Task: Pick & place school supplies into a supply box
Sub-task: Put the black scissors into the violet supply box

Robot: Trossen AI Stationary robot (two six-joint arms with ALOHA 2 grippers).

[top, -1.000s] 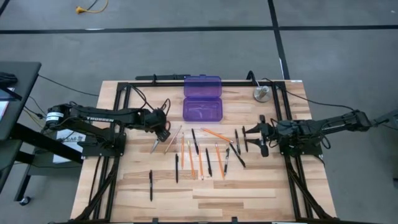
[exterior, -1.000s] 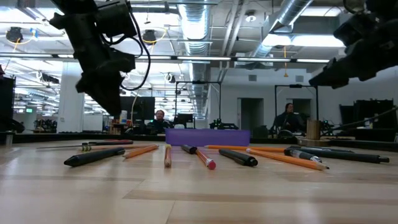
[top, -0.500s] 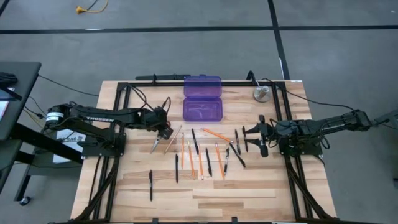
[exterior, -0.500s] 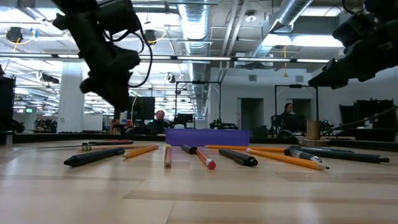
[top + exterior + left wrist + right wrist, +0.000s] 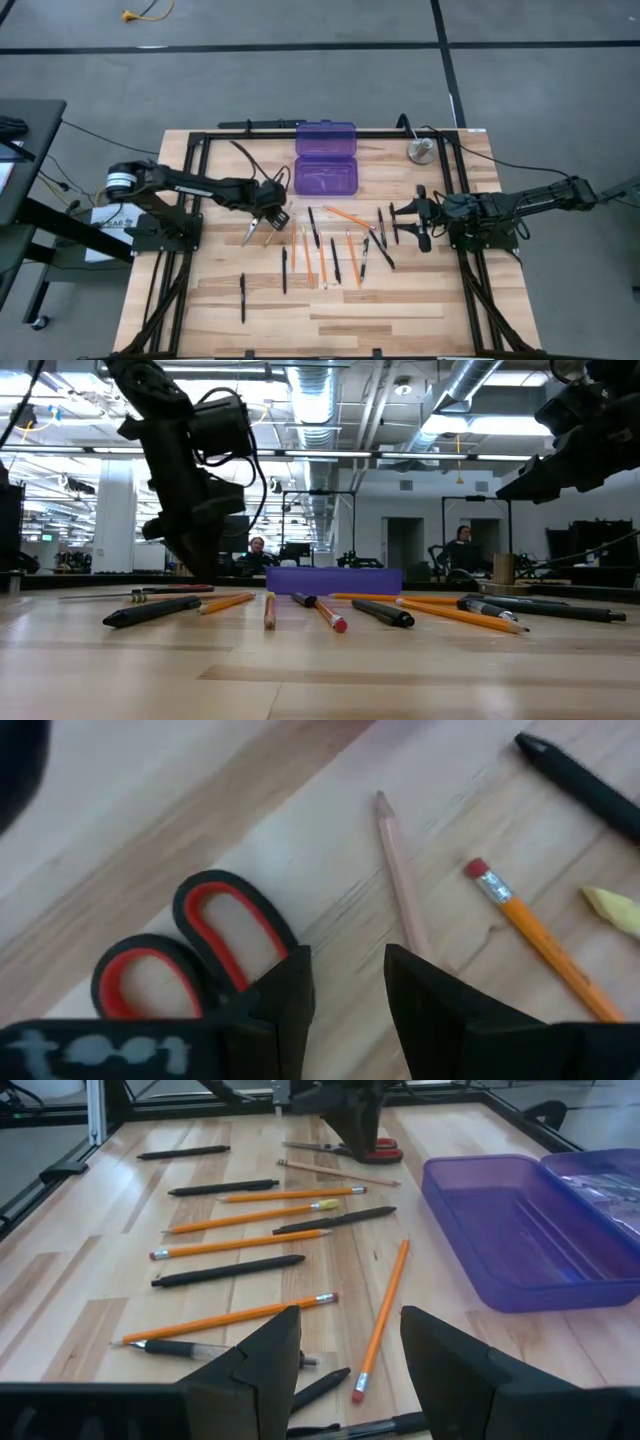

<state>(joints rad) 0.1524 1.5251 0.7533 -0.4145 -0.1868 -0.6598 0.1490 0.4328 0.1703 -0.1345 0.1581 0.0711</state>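
Overhead, the wooden table (image 5: 330, 310) carries its load in the middle band — the near strip and the left side are bare board, leaving room for either arm to swing.

At the far edge sits the supply box (image 5: 326, 176), a translucent purple case with its lid (image 5: 325, 138) folded back flat, tray open to the ceiling so things can be dropped straight in. A silver disc (image 5: 420, 151) rests well apart, near the far right corner.

Between the two arms lies the spread of school supplies: orange pencils (image 5: 350, 215) and dark pens (image 5: 336, 259) in rough parallel rows, mostly pointing toward the box, with one black pen (image 5: 242, 297) alone toward the near left. Gaps between the rows look narrow, so a descending finger could nudge a neighbour.

The left gripper (image 5: 272, 212) hangs low at the left end of the spread — its fingers (image 5: 290, 995) parted to a narrow gap, holding nothing, just beside the red-handled scissors (image 5: 205, 935) and a bare wooden pencil (image 5: 403, 890). It appears to be lining up on the pencil.

The right gripper (image 5: 414, 222) waits at the right end of the rows, jaws moderately apart and empty, aimed across the pencils toward the box.
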